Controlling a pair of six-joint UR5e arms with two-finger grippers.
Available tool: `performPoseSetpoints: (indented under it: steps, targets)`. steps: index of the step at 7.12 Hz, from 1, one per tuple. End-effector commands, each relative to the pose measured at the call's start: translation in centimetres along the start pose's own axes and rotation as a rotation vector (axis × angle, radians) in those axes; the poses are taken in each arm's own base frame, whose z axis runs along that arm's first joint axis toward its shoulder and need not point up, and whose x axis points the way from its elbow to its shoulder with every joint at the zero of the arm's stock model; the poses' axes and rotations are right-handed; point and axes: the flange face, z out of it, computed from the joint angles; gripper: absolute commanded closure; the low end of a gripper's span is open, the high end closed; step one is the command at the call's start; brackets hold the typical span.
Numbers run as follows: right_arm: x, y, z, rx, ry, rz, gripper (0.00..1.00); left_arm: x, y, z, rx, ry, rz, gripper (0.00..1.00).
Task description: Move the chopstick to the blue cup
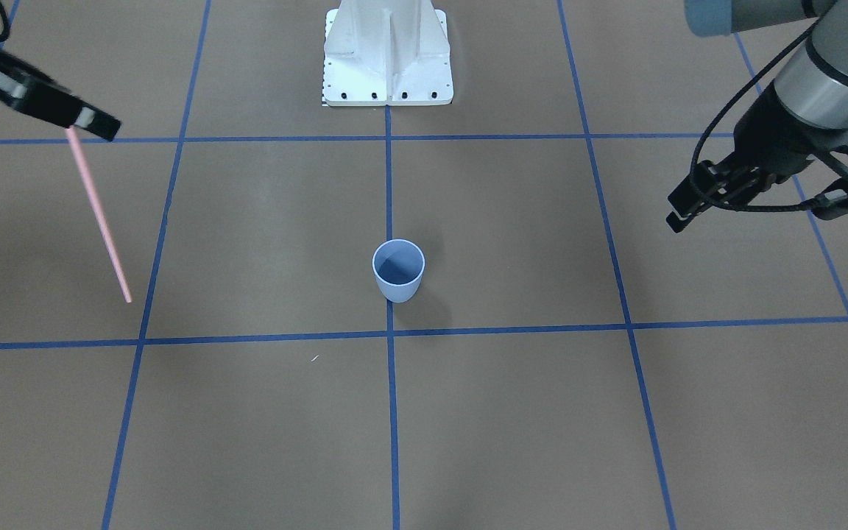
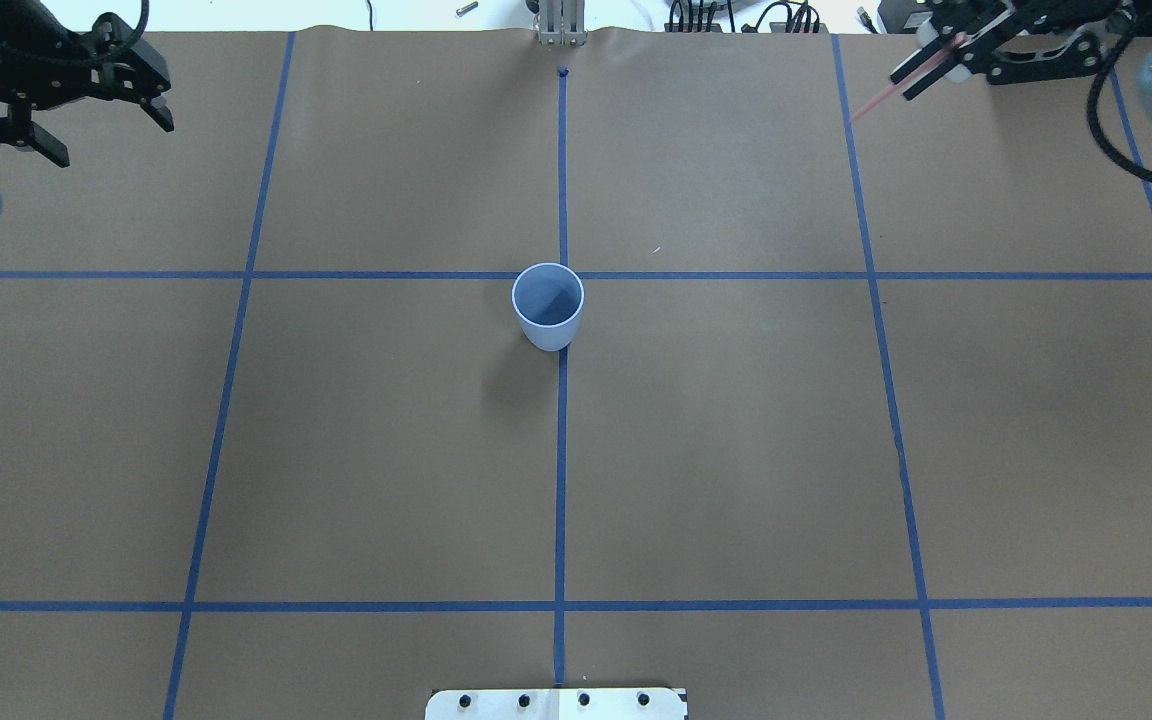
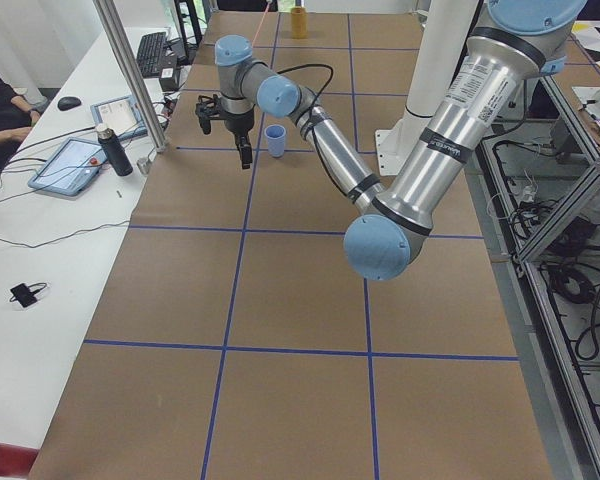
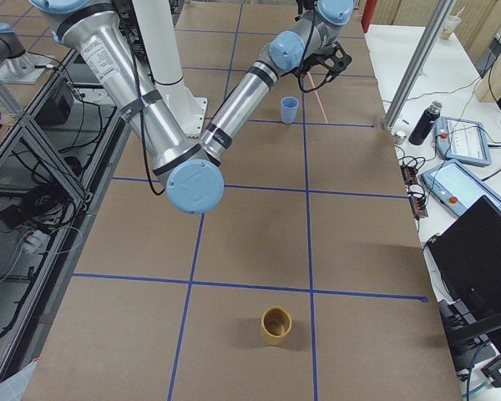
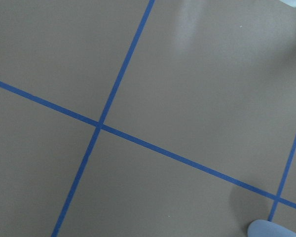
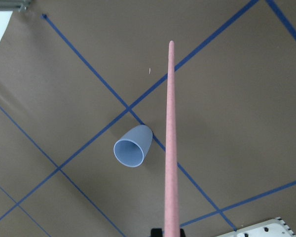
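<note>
- Right hand (image 1: 76,124), upper left of the front view, pinched a slim pink chopstick (image 1: 99,213) slanting above the brown worktop (image 1: 542,412).
- Left hand (image 2: 111,140), upper left overhead, hung spread.
- Pale blue plastic cup (image 1: 398,271) stood upright mid-frame.

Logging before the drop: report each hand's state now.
Left hand: open, empty.
Right hand: closed on the pink chopstick.
</note>
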Motion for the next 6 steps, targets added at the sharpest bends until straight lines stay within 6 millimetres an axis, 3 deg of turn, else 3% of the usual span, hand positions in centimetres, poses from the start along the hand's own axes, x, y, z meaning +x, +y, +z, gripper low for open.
performPoseSetpoints:
  steps: [1, 3, 4, 6]
  targets:
    - [-2.9, 5.7, 6.2, -0.047, 0.038, 0.011, 1.00, -2.1, -1.7, 0.9, -0.004, -0.026, 0.011, 0.02]
    - [-2.9, 10.2, 15.1, -0.016, 0.060, -0.054, 1.00, -2.7, -2.6, 1.5, -0.005, -0.035, 0.000, 0.02]
    - [-3.3, 12.1, 17.6, -0.014, 0.064, -0.082, 1.00, -2.9, -3.0, 2.0, -0.010, -0.042, -0.008, 0.02]
    - [-6.1, 14.9, 19.5, -0.031, 0.054, -0.100, 1.00, -3.6, -3.2, 2.5, -0.006, -0.037, -0.004, 0.02]
